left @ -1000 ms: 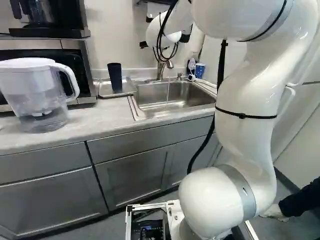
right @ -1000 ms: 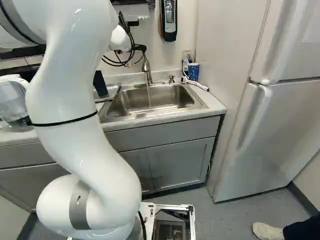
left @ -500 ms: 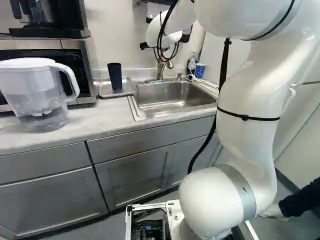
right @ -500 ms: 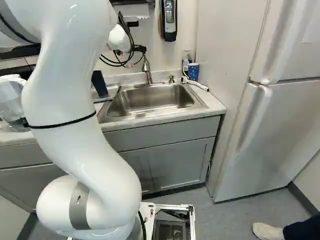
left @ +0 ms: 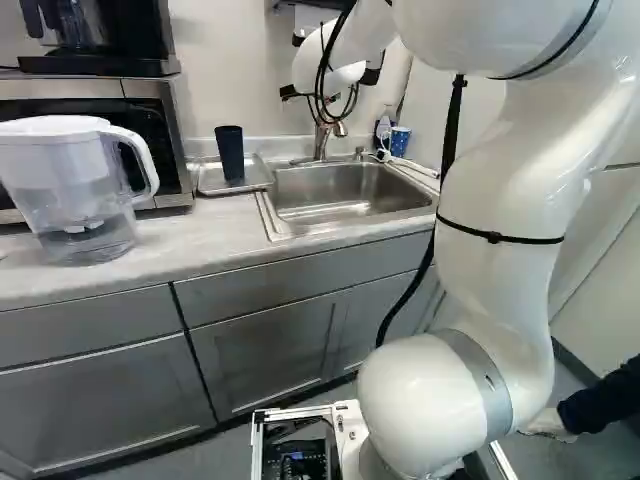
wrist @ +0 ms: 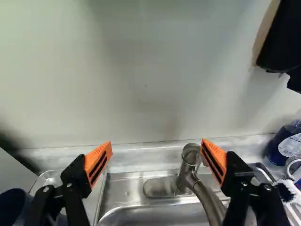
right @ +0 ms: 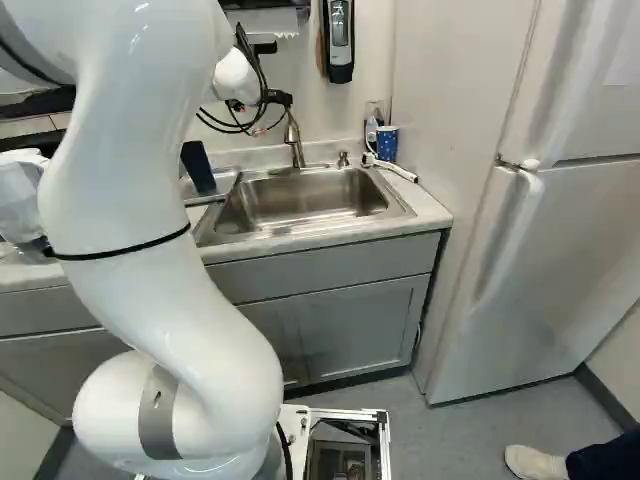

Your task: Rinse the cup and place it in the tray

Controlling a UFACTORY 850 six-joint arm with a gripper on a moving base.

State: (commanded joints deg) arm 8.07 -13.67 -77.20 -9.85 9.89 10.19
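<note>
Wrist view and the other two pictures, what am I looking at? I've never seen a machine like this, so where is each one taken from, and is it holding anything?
This is a white robot arm working at a kitchen sink. The two base views look past it from behind, one from its left, one from its right, so they show one scene, not two. The wrist view looks along its black hand. The two orange pads stand well apart and nothing is held; the faucet only shows between them.

In the left base view, a dark cup stands in a metal tray left of the sink, and a clear pitcher with a white lid stands on the counter. A blue patterned cup is on the sink's other side.
</note>
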